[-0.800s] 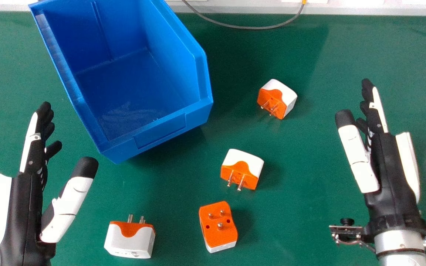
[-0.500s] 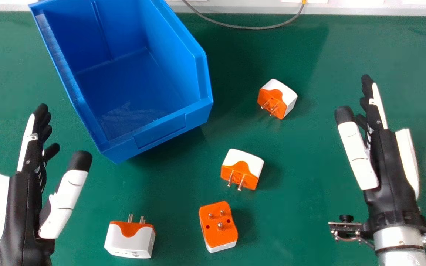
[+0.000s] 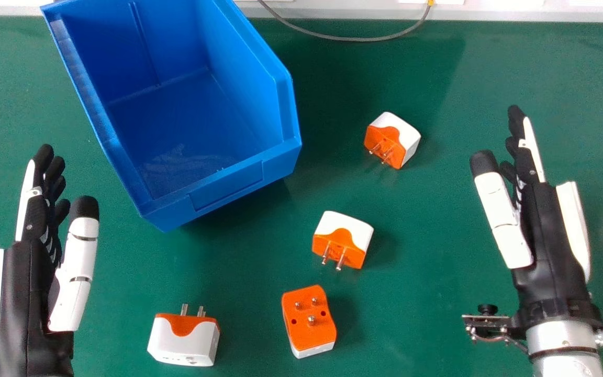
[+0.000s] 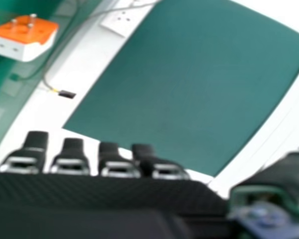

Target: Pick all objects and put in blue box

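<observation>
A green tabletop (image 3: pixel 427 283) met a white border (image 3: pixel 333 11); a grey cable (image 3: pixel 360 40) looped over its far edge; a white socket plate (image 4: pixel 121 21) sat beside a green panel (image 4: pixel 189 84).

Box (image 3: pixel 225 187) blue; adapters (image 3: pixel 309 327) orange-white; tabletop (image 3: pixel 437 251) green; cable (image 3: pixel 354 39) grey; left hand (image 3: pixel 29 272), right hand (image 3: pixel 545 241) black-and-white.

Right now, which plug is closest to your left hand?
The front-left plug: the other three plugs all lie farther right, away from my left hand.
</observation>
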Robot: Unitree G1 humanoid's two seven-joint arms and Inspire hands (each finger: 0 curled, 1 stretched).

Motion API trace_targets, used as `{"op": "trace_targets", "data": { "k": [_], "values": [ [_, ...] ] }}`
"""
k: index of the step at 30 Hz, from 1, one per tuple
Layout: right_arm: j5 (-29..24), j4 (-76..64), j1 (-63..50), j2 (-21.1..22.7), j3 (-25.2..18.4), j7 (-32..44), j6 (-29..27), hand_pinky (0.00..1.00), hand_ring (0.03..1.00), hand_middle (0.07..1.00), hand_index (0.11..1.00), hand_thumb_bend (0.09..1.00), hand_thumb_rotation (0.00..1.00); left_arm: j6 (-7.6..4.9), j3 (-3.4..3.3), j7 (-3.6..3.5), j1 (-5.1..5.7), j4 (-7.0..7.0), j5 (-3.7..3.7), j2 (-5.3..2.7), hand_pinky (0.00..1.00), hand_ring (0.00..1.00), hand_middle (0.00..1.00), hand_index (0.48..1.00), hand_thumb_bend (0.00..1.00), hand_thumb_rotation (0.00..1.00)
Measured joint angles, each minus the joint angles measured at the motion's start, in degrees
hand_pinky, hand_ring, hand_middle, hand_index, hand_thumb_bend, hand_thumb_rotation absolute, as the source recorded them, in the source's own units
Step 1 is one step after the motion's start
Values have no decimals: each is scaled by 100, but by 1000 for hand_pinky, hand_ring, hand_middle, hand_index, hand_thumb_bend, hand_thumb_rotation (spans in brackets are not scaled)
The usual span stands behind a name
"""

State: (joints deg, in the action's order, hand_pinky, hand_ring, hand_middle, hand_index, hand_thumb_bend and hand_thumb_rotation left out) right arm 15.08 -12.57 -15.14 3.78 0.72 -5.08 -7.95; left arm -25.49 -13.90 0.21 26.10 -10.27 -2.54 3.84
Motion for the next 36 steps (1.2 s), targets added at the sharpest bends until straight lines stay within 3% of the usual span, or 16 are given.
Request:
{"op": "trace_targets", "data": {
  "k": [9, 16, 26, 36],
  "values": [
    [127, -75, 176, 119, 11, 126, 161, 952, 984, 992, 971, 552, 988, 115, 0, -3, 22, -42, 20, 2, 996, 978, 970, 974, 374, 924],
    [299, -78, 419, 254, 49, 193, 375, 934, 977, 990, 966, 582, 930, 127, 5, -31, 59, -125, 21, 13, 1000, 983, 976, 980, 392, 928],
    [559, 375, 1067, 541, 218, 273, 458, 906, 967, 985, 966, 564, 842, 121, 14, -23, 16, -123, 18, 6, 985, 977, 973, 969, 399, 900],
    [862, 1109, 1684, 852, 464, 393, 490, 867, 947, 979, 965, 584, 738, 124, 4, -43, 38, -125, 40, 18, 984, 978, 975, 972, 414, 901]
  ]
}}
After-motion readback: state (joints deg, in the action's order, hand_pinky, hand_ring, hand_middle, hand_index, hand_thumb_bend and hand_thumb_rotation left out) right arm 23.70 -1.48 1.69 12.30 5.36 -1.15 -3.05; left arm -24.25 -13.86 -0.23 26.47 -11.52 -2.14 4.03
